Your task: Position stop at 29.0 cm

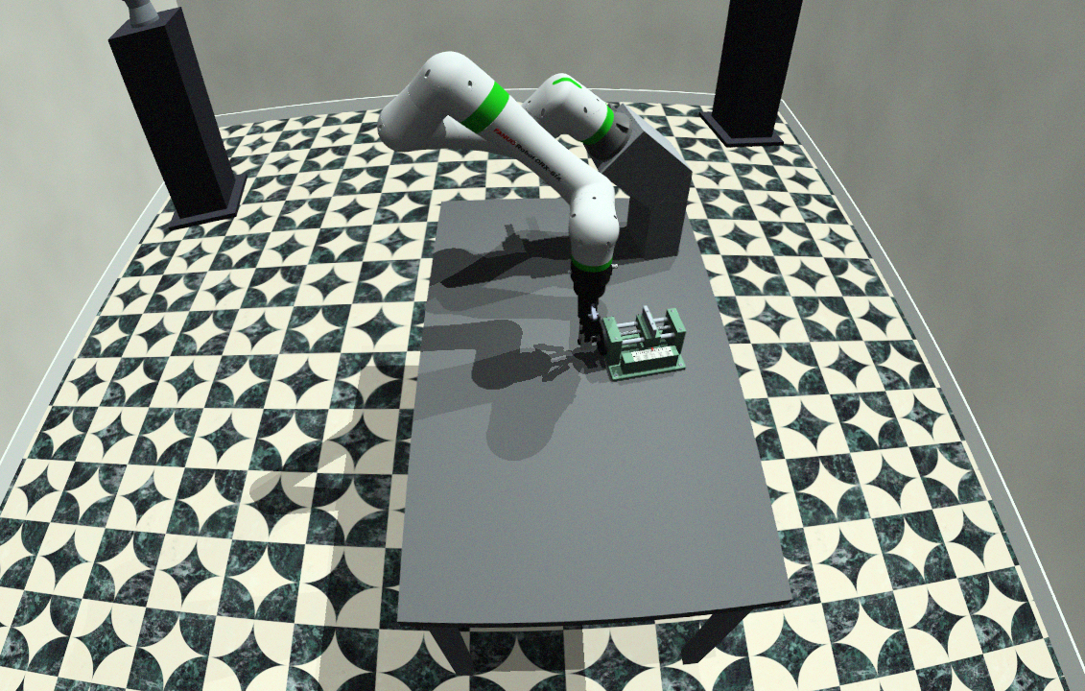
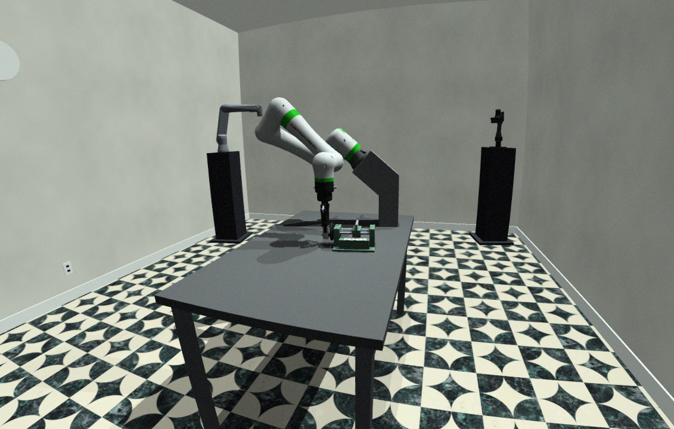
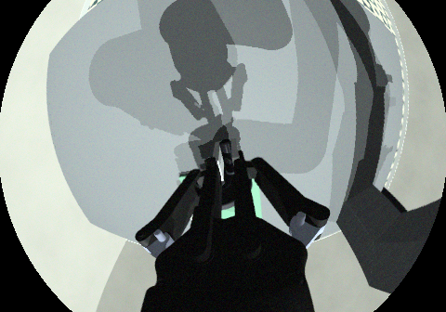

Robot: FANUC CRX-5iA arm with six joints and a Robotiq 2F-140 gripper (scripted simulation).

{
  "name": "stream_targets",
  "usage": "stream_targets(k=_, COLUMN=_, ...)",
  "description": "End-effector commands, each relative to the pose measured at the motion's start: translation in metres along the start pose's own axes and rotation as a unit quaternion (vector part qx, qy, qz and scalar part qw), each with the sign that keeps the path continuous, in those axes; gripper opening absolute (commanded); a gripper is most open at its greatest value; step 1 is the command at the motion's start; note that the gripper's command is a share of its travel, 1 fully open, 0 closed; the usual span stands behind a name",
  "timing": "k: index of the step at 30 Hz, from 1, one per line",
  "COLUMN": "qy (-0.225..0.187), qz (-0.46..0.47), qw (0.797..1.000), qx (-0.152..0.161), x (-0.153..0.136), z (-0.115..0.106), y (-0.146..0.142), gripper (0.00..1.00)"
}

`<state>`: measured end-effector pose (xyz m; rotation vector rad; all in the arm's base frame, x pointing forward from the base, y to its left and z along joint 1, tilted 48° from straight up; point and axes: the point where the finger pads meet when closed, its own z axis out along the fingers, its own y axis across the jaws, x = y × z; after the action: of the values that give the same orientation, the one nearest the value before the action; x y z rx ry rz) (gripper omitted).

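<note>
The green stop device (image 1: 620, 374) (image 2: 354, 249) (image 3: 256, 201) stands on the table, with two end blocks joined by rails. Its stop (image 1: 648, 321) (image 2: 356, 229), an upright plate on a carriage, sits between the end blocks, a little right of the middle. A white scale (image 1: 663, 351) with a small red mark runs along the front; its reading is too small to tell. The black handwheel (image 2: 331, 231) is at the left end, mostly hidden by the fingers. My gripper (image 1: 589, 341) (image 2: 325, 234) (image 3: 227, 148) points down there, its fingers shut on the handwheel's dark handle, visible between the fingertips in the wrist view.
The grey table (image 1: 580, 515) (image 2: 285, 288) carries the device and the arm's angular dark pedestal (image 1: 656, 193) (image 2: 388, 194) behind it. Arm shadows fall left of the device. Two black columns (image 1: 176, 129) (image 2: 497, 197) stand beyond the table.
</note>
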<state>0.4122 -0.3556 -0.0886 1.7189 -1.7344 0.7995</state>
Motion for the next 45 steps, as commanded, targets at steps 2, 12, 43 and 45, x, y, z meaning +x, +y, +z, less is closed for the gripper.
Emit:
stream_targets(k=2, qy=0.000, qz=0.000, qw=1.000, qx=0.000, x=0.000, z=-0.003, y=0.003, gripper=0.04)
stream_targets(k=12, qy=0.000, qz=0.000, qw=1.000, qx=0.000, x=0.000, z=-0.011, y=0.010, gripper=0.04)
stream_targets(k=43, qy=0.000, qz=0.000, qw=1.000, qx=0.000, x=0.000, z=-0.042, y=0.010, gripper=0.04)
stream_targets(k=45, qy=0.000, qz=0.000, qw=1.000, qx=0.000, x=0.000, z=-0.045, y=0.009, gripper=0.04)
